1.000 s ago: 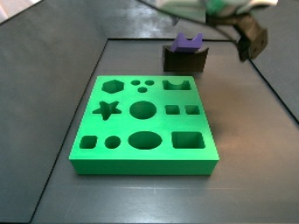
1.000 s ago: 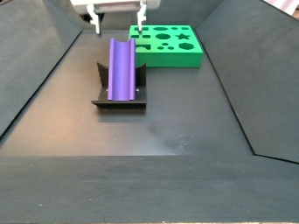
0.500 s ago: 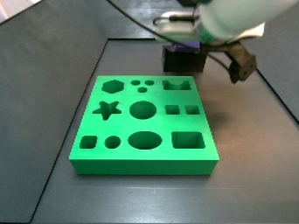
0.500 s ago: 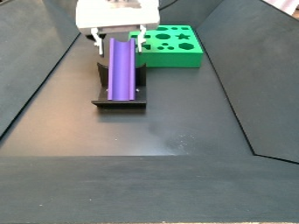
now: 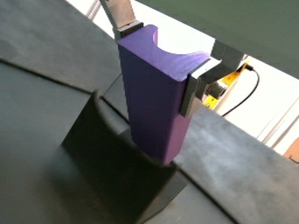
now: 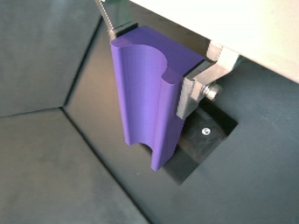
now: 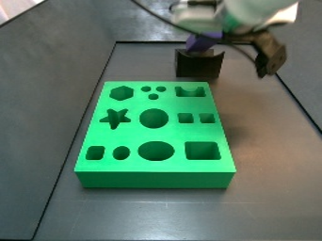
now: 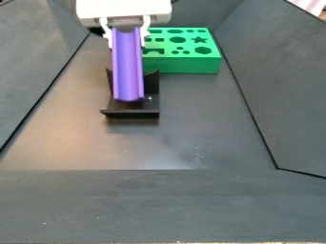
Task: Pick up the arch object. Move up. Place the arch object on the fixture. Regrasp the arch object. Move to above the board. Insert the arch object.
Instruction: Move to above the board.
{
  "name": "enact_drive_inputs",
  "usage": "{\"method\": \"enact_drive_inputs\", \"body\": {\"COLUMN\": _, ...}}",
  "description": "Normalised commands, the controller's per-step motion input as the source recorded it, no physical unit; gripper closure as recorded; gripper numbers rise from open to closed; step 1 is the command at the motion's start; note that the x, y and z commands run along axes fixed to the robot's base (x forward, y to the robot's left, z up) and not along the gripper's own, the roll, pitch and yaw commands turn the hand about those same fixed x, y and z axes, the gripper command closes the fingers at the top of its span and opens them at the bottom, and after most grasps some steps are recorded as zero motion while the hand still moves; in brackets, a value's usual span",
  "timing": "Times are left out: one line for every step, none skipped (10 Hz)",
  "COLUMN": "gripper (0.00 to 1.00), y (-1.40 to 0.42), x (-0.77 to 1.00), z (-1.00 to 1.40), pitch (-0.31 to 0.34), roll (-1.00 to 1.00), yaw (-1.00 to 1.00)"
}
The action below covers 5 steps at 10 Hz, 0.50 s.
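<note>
The purple arch object (image 5: pixel 158 96) is held between my gripper's (image 5: pixel 160 61) two silver fingers, which press on its sides near its upper end; its groove shows in a wrist view (image 6: pixel 142 96). Its lower end is at the dark fixture (image 5: pixel 105 166), also seen in a wrist view (image 6: pixel 201 144); I cannot tell whether they touch. In a side view the arch (image 8: pixel 126 62) hangs from the gripper (image 8: pixel 125 27) over the fixture (image 8: pixel 132 111). In a side view the arch (image 7: pixel 201 43) sits tilted above the fixture (image 7: pixel 198 66). The green board (image 7: pixel 157 171) lies in front of the fixture.
The board (image 8: pixel 193 61) lies beside and beyond the fixture in a side view. Dark sloped walls enclose the floor on both sides. A black cable (image 5: pixel 239 83) shows behind a finger in a wrist view.
The gripper came down over the arch object on the fixture and closed on its sides. The arch now sits higher and more tilted than before.
</note>
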Motion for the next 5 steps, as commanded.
{"method": "enact_drive_inputs", "body": {"gripper": 1.0, "y": -0.01, "x": 0.1, "z": 1.0, "pitch": 0.061, "roll": -0.03, "yaw": 0.05}}
{"method": "enact_drive_inputs", "body": {"gripper": 1.0, "y": -0.01, "x": 0.1, "z": 1.0, "pitch": 0.071, "roll": -0.03, "yaw": 0.05}}
{"method": "enact_drive_inputs", "body": {"gripper": 1.0, "y": -0.02, "x": 0.09, "z": 1.0, "pitch": 0.086, "roll": -0.02, "yaw": 0.05}}
{"method": "enact_drive_inputs", "body": {"gripper": 1.0, "y": -0.02, "x": 0.09, "z": 1.0, "pitch": 0.094, "roll": -0.02, "yaw": 0.06}}
{"method": "enact_drive_inputs", "body": {"gripper": 1.0, "y": -0.02, "x": 0.09, "z": 1.0, "pitch": 0.099, "roll": -0.02, "yaw": 0.06}}
